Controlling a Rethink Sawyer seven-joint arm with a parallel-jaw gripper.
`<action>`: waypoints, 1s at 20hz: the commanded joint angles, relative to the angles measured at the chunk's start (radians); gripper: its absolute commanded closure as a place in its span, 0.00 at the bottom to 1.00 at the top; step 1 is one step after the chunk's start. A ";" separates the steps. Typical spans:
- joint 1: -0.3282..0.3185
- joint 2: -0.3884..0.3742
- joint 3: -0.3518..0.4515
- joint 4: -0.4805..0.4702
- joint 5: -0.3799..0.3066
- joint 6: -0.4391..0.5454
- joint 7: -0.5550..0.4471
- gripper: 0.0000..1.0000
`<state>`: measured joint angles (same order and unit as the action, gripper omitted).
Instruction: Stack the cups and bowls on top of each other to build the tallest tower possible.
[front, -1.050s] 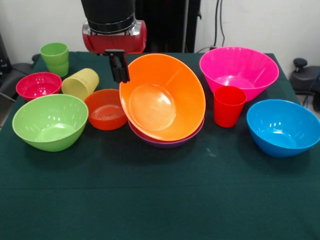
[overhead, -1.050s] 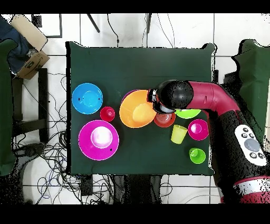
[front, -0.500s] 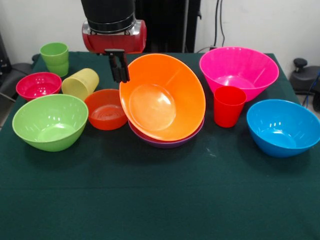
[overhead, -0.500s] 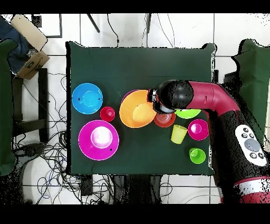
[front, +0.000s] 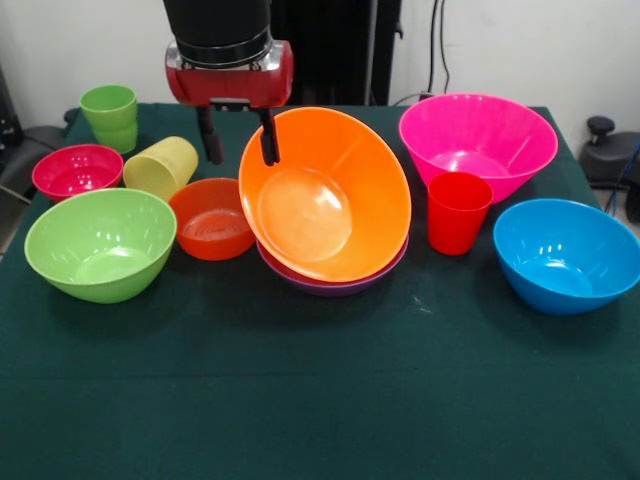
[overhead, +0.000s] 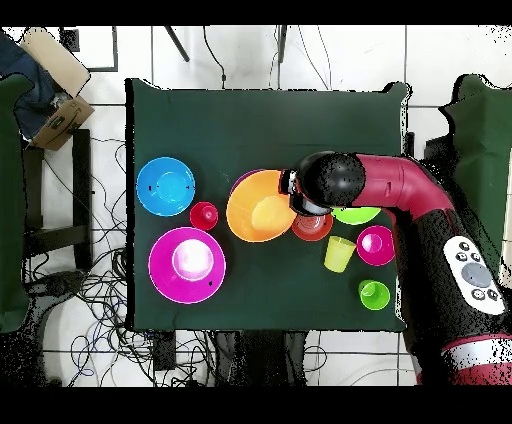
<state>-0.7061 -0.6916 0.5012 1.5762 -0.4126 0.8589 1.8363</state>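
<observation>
Front view shows the gripper (front: 239, 140) spread wide and empty, its fingers straddling the raised rim of the orange bowl (front: 325, 195), which sits tilted in the purple bowl (front: 335, 281). This looks like a seating step; next it likely needs levelling. The small red-orange bowl (front: 212, 217) and yellow cup (front: 162, 166) crowd the gripper's side.
</observation>
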 joint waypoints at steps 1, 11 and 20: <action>0.033 0.026 -0.039 0.022 -0.079 0.040 -0.073 0.00; 0.039 0.017 -0.044 0.025 -0.076 0.064 -0.071 0.00; 0.031 0.060 -0.055 0.025 -0.086 0.013 -0.060 0.00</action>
<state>-0.7013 -0.6896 0.4894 1.5762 -0.4128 0.8589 1.8363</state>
